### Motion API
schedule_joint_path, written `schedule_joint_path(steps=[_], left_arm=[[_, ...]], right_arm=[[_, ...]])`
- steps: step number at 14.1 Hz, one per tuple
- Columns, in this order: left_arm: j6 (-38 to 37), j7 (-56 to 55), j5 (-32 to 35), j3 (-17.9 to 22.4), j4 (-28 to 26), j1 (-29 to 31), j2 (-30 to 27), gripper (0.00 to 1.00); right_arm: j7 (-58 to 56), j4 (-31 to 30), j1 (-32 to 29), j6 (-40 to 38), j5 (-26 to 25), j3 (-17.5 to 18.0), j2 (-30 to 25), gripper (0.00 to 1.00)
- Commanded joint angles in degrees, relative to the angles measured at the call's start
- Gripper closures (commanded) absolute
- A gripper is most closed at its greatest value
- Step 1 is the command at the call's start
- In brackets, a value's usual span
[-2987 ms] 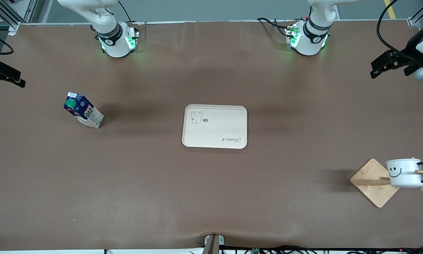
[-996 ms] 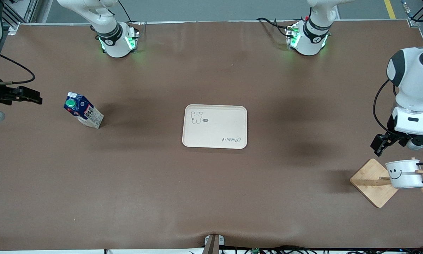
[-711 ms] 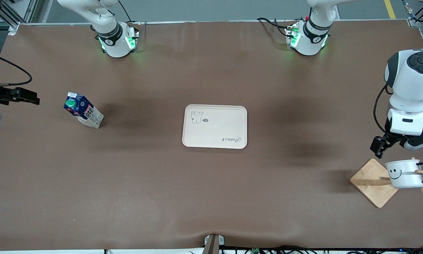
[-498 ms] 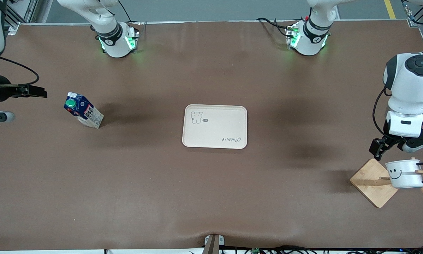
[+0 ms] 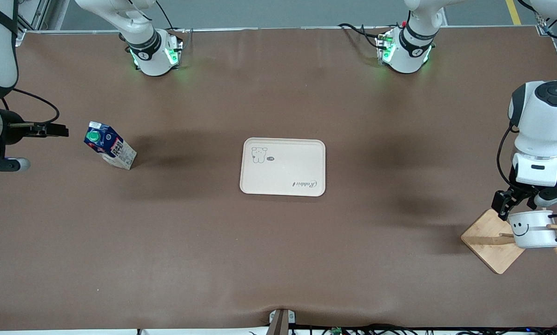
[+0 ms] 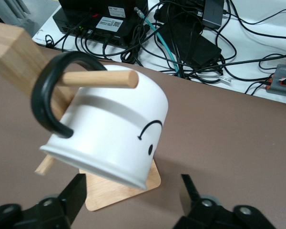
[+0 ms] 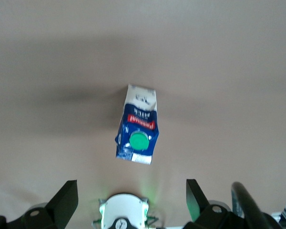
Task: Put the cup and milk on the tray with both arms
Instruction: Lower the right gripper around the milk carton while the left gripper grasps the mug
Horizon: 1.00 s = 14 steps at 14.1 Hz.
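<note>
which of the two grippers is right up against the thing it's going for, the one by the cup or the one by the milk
The left gripper: it sits at the cup hanging on the wooden rack, fingers open just short of it. The right gripper, also open, is apart from the milk.

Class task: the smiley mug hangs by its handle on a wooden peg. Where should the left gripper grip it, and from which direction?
Probably across the mug's body, with the left gripper coming down side-on as it now faces it. The mug hangs tilted, its black handle looped over the peg, so the grip must leave the handle free to slide off the peg's free end.
</note>
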Motion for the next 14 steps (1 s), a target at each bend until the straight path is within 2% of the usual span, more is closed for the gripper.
schedule_joint_path(steps=[1,3,5,7,10,14], left_arm=[[1.74,-1.19,1.82,-0.28,1.97,-0.21,1.72,0.17],[2.01,-1.01,1.91,-0.28,2.15,-0.39,2.08,0.22],[2.71,-0.83,1.91,-0.19,2.15,-0.48,2.87,0.28],[3.06,-0.83,3.31,-0.19,2.23,-0.31,3.39,0.29],[3.59,-0.83,5.95,-0.19,2.59,0.13,3.57,0.30],[3.59,-0.75,6.30,-0.19,3.29,0.22,3.92,0.39]], right_arm=[[0.23,1.96,-0.65,0.81,2.56,0.01,0.22,0.00],[0.93,0.82,0.05,-0.33,3.18,0.18,0.13,0.00],[0.93,0.64,-0.91,-1.38,8.34,0.01,0.13,0.00],[0.75,-0.23,-3.02,-2.61,11.97,-0.08,0.22,0.00],[0.66,-0.59,-3.37,-3.85,10.75,-0.17,3.01,0.00],[1.80,-2.25,-4.08,-5.42,10.57,-0.17,4.26,0.00]])
